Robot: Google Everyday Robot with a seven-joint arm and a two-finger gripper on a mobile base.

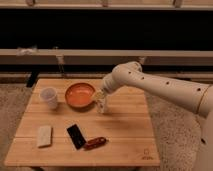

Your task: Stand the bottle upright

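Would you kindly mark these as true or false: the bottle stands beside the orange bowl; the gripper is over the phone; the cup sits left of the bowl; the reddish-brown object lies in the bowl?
1. The bottle stands beside the orange bowl: true, just right of it.
2. The gripper is over the phone: false, it is at the bottle's top.
3. The cup sits left of the bowl: true.
4. The reddish-brown object lies in the bowl: false, it lies on the table by the phone.
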